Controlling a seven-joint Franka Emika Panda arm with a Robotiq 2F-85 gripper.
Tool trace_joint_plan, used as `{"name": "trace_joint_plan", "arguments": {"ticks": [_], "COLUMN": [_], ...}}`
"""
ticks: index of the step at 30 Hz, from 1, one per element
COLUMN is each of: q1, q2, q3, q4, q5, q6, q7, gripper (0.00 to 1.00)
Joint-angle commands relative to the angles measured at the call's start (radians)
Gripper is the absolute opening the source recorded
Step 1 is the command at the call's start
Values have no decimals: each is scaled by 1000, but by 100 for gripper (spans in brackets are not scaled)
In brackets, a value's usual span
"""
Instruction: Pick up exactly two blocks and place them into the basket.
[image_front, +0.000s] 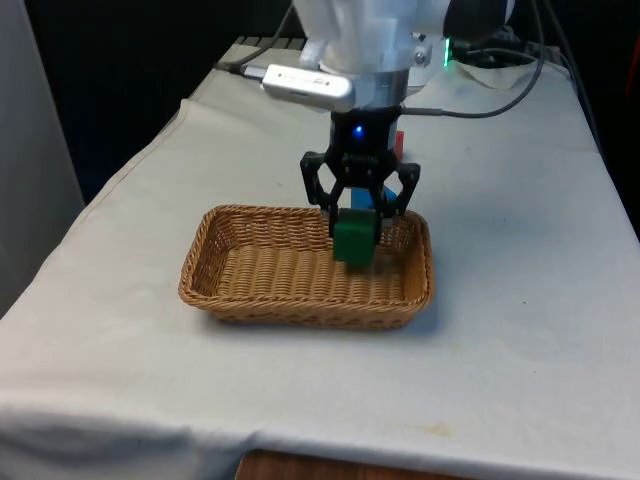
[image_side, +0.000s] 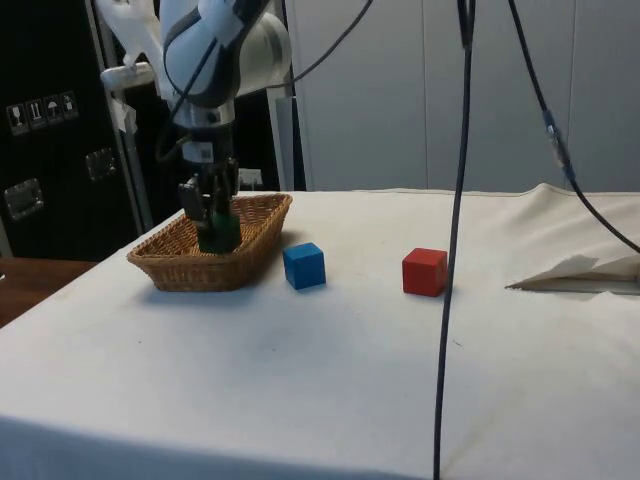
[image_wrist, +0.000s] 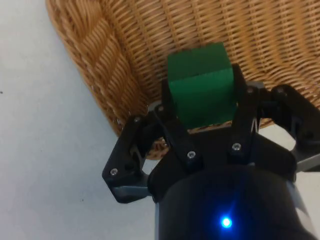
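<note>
My claw (image_wrist: 202, 107): clamped on green block (image_wrist: 201, 91), held above the wicker basket (image_front: 250, 285), near its far wall. Blue block (image_side: 304, 266): on worktop (image_side: 330, 360), just beside basket. Red block (image_side: 425, 272): on worktop, farther out, apart from blue block.

White-clothed table (image_side: 330, 400): wicker basket (image_side: 170, 268), blue block (image_side: 304, 266), red block (image_side: 425, 272).
</note>
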Motion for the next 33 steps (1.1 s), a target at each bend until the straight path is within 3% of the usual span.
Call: {"name": "trace_joint_plan", "arguments": {"ticks": [1, 2, 3, 6, 11, 22, 25, 27, 30, 31, 33], "q1": [-6, 0, -7, -11, -6, -8, -8, -9, -5, -9, -9], "q2": [-2, 1, -1, 2, 2, -1, -2, -2, 1, -2, -2], "q3": [7, 0, 7, 6, 0, -5, -6, -6, -10, -7, -7], "q4": [3, 1, 3, 5, 3, 19, 21, 21, 22, 22, 22], "q5": [8, 3, 11, 14, 7, 8, 10, 10, 7, 10, 11], "q6": [-1, 1, 0, 0, 1, -15, -15, -16, -11, -16, -16], "q7": [-10, -4, -14, -20, -14, -19, -21, -21, -16, -22, -22], "gripper": [0, 0, 0, 0, 0, 0, 26, 50, 79, 89, 100]}}
